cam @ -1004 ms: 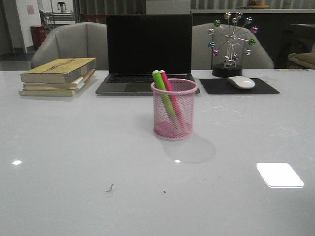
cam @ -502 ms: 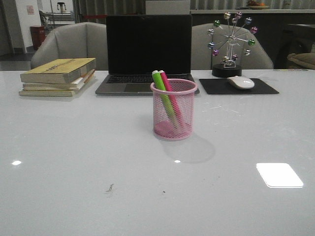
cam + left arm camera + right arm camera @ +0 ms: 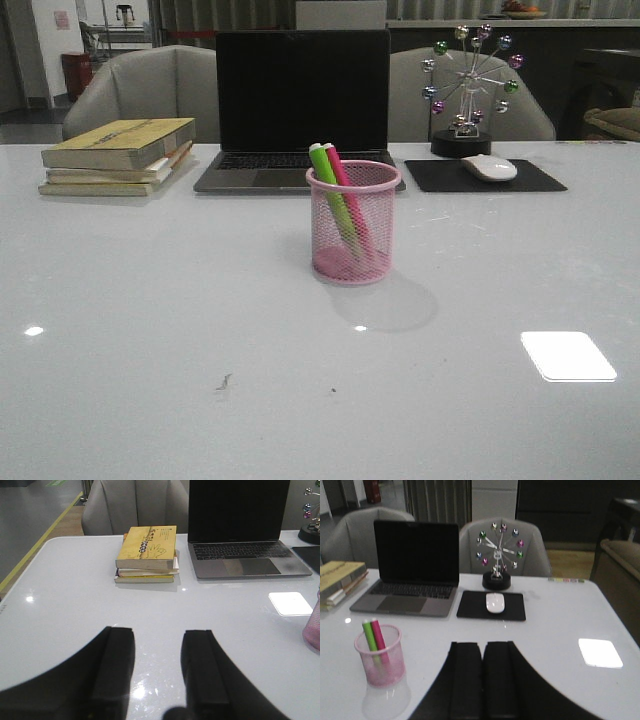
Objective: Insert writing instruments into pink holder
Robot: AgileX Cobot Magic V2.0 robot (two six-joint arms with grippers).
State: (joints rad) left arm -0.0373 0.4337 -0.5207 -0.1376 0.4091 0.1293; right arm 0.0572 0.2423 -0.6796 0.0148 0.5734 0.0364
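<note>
Nothing has shifted across the table since a second ago: the pink wire-mesh cylindrical pen cup [image 3: 354,222] stands where it did, at twelve o'clock from me, just in front of the open dark-screened laptop [image 3: 303,108]. Both slim markers, the lime green one [image 3: 331,186] and the bright pink one [image 3: 345,190], lean inside it with their tops poking over the rim toward eleven o'clock. My left gripper [image 3: 157,672] hangs over bare table with its fingers spread apart and nothing between them; my right gripper [image 3: 482,680] has its fingers pressed together, empty. I judge the inserting step done; what remains is only to keep both arms clear of the cup.
</note>
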